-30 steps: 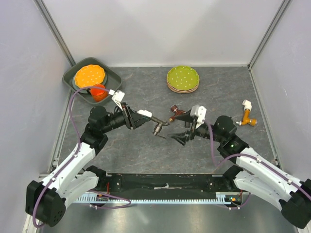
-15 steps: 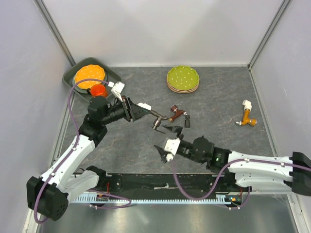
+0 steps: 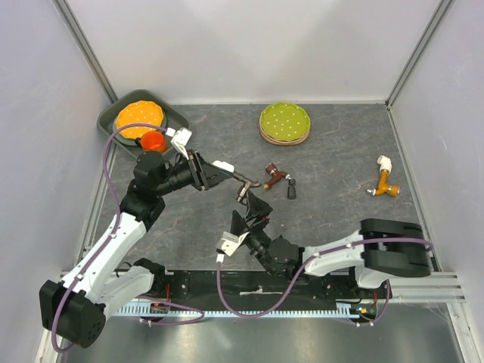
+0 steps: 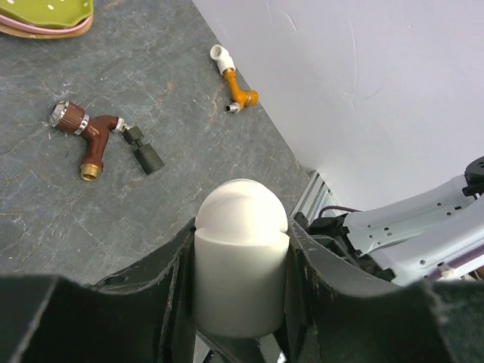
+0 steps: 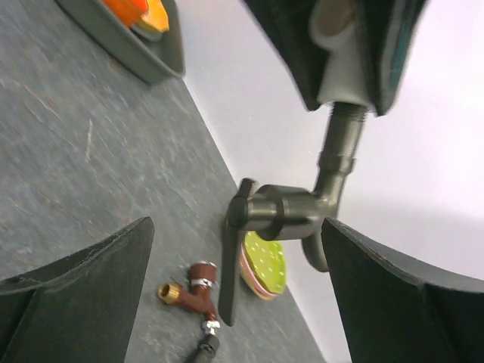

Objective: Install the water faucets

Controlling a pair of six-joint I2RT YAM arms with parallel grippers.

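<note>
Nearest the bases, the right gripper (image 5: 237,223) stands with its jaws spread as wide as they go and nothing between them, turned up toward the dark grey tap (image 5: 302,212). That posture reads as a hand lined up to take the tap's body or lever rather than one already gripping. The tap hangs clear of the table (image 3: 340,227), its threaded end running up into the white elbow fitting (image 5: 340,64). The left gripper (image 4: 240,231) is clamped narrowly on that fitting, fingers pressed to either side of it. Holding the white piece firmly in mid-air looks deliberate: it gives the other arm a fixed part to turn or push against (whether the thread is fully seated cannot be told from here). Beyond the pair, the reddish-brown tap (image 3: 274,176) lies on its side on the table with a small black coupling (image 3: 291,189) just beside it, apparently set aside as spare pieces. Farther right, well apart, an orange tap (image 3: 386,181) with a white end lies alone. At the back sit the green dotted plates (image 3: 284,122) and, in the left corner, a tray (image 3: 178,121), both out of the working area.
</note>
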